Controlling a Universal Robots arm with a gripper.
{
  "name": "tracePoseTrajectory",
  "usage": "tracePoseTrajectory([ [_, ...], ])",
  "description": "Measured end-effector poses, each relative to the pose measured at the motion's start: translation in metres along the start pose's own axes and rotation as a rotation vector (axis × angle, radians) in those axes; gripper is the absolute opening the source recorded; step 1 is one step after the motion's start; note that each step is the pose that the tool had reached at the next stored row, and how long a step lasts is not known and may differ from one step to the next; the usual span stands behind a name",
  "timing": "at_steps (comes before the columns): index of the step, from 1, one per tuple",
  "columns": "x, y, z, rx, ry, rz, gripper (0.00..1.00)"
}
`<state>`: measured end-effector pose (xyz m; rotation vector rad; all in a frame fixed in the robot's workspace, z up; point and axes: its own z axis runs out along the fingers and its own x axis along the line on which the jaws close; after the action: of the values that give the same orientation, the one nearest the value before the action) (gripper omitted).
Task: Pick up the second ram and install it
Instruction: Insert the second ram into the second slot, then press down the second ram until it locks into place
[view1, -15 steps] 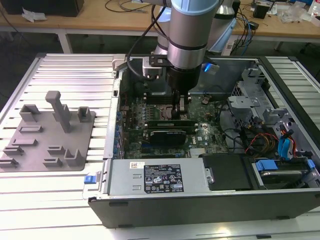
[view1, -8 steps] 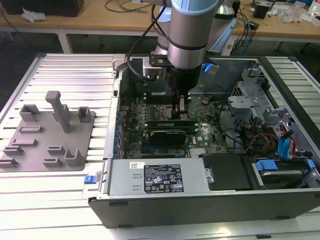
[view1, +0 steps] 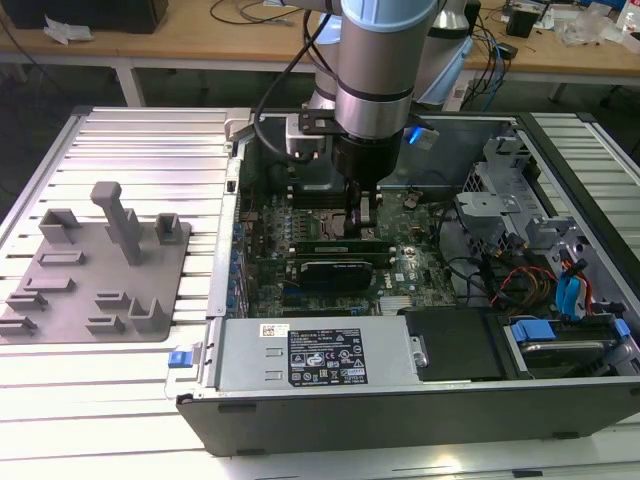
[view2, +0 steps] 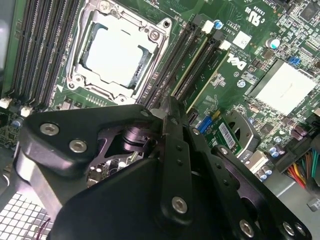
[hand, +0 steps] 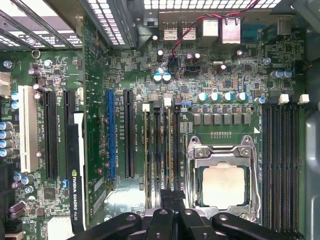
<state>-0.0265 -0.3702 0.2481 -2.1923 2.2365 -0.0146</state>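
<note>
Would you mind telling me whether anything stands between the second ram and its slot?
Nothing visible does: the gripper sits directly over the second ram, which appears to stand already in its slot beside the processor socket.

The tool (view1: 362, 215) is down inside the open computer case (view1: 400, 410), right over the motherboard (view1: 420, 265). Room around it is tight. In the exterior view the black graphics card (view1: 335, 270) lies just in front of it, and the power supply box (view1: 320, 355) walls off the near side. Toward the exterior view's right, the drive cage (view1: 500, 200) and a tangle of cables (view1: 500, 285) crowd the case. In the first wrist view the processor socket (hand: 223, 175) sits just beside the memory slots (hand: 160, 150). Outside the case, the slatted bench (view1: 130, 130) is open above the grey parts tray (view1: 95, 275).
</note>
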Motion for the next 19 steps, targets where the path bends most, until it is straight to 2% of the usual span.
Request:
tracePoseTrajectory([
  [17, 0.0000, -0.0004, 0.0006, 0.0144, -0.0003, 0.000, 0.08],
  [18, 0.0000, -0.0033, 0.0006, 0.0142, -0.0002, 0.000, 0.08],
  [19, -0.0003, -0.0174, 0.0011, 0.0134, -0.0003, 0.000, 0.08],
])
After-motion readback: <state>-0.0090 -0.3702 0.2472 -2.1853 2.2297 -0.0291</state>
